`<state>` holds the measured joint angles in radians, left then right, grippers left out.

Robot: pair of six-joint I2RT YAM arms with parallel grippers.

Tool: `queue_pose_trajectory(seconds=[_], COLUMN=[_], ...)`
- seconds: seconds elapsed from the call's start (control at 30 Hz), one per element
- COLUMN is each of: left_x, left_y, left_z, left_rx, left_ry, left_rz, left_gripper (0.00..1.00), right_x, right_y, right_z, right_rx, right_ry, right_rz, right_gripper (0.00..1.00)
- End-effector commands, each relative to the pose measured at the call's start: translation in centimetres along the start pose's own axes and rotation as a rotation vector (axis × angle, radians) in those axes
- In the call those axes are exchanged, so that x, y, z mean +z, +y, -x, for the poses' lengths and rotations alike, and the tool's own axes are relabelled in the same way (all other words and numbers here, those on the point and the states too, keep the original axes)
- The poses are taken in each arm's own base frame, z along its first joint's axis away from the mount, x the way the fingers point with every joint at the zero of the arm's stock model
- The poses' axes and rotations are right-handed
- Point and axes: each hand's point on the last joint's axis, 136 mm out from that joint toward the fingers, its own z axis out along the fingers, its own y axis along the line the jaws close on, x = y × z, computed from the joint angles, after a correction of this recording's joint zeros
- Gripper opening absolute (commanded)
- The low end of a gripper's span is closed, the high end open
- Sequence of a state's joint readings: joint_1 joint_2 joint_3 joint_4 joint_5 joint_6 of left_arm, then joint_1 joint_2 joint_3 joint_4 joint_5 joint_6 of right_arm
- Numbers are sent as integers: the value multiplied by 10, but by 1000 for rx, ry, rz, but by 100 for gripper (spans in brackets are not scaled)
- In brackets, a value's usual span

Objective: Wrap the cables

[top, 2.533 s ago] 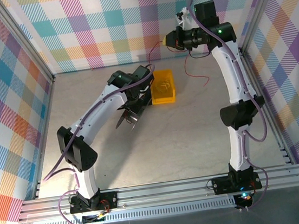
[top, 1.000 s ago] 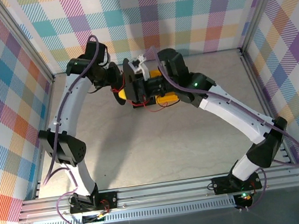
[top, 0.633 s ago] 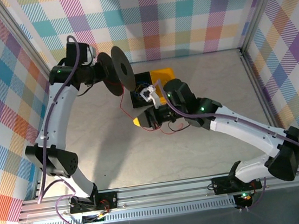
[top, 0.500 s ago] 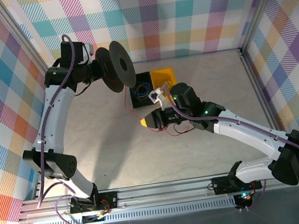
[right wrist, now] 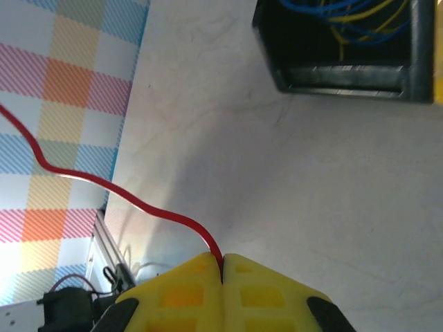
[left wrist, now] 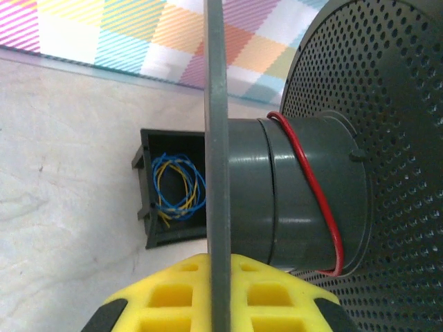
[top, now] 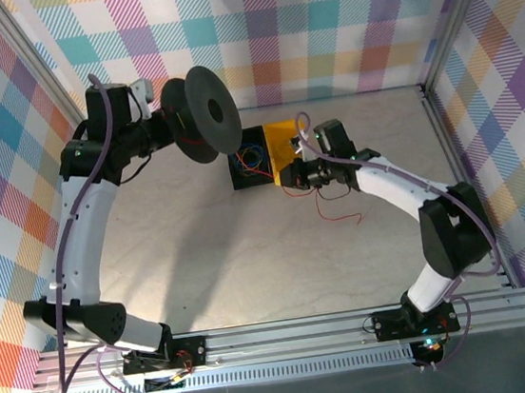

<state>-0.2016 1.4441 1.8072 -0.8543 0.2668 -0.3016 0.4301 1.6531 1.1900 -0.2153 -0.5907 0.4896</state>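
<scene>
My right claw (right wrist: pixel 223 275), fully shut, is pinching the thin red wire cable (right wrist: pixel 104 181), which is leading left of its tips toward the black perforated plastic spool (left wrist: pixel 297 200); my left claw (left wrist: pixel 214 297) is clamping that spool's flange.

No text, label, brand, number or sign can be read in any of the views.
</scene>
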Motion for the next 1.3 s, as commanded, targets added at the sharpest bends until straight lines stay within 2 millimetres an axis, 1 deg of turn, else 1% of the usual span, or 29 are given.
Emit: queue_pose_trajectory(seconds=[0.0, 0.07, 0.17, 0.27, 0.3, 0.37, 0.4, 0.53, 0.63, 0.73, 0.83, 1.0, 1.1, 1.2, 1.27], left_x=[-32, -31, -32, -33, -32, -27, -23, -6, -6, -12, -18, -18, -16, -13, -8], left_y=[-16, -15, -17, -14, -12, -11, -6, 10, 13, 17, 27, 54, 66, 78, 87], left_z=[-5, -28, -54, -76, -81, -93, -97, -107, -107, -107, -115, -145, -160, -167, -173], left_rx=[75, 81, 98, 118, 116, 116, 114, 119, 119, 121, 118, 79, 66, 58, 46], left_ry=[-28, 35, 95, 166, 187, 235, 246, 275, 268, 256, 254, 296, 327, 329, 331], left_rz=[-93, -125, -180, -184, -179, -179, -154, -45, -6, 43, 108, 201, 243, 293, 329], left_gripper=[0, 0, 0, 0, 0, 0, 0, 0, 0, 0, 0, 0, 0, 0, 0], right_x=[-14, -19, -23, -21, -19, -12, -11, -8, -8, -6, 6, 41, 60, 71, 77], right_y=[-25, -37, -59, -70, -69, -58, -55, -35, -29, -28, -31, -37, -48, -55, -55], right_z=[9, 17, 23, 26, 26, 22, 19, -3, -24, -40, -52, -70, -75, -78, -81], right_rx=[2, -11, -11, -21, -27, -45, -46, -77, -114, -137, -165, -226, -233, -239, -248], right_ry=[22, 25, 34, 43, 51, 81, 90, 146, 188, 220, 256, 341, 377, 398, 412], right_rz=[-139, -207, -309, -347, -337, -264, -245, -181, -177, -173, -182, -208, -238, -263, -268], right_gripper=[0, 0, 0, 0, 0, 0, 0, 0, 0, 0, 0, 0, 0, 0, 0])
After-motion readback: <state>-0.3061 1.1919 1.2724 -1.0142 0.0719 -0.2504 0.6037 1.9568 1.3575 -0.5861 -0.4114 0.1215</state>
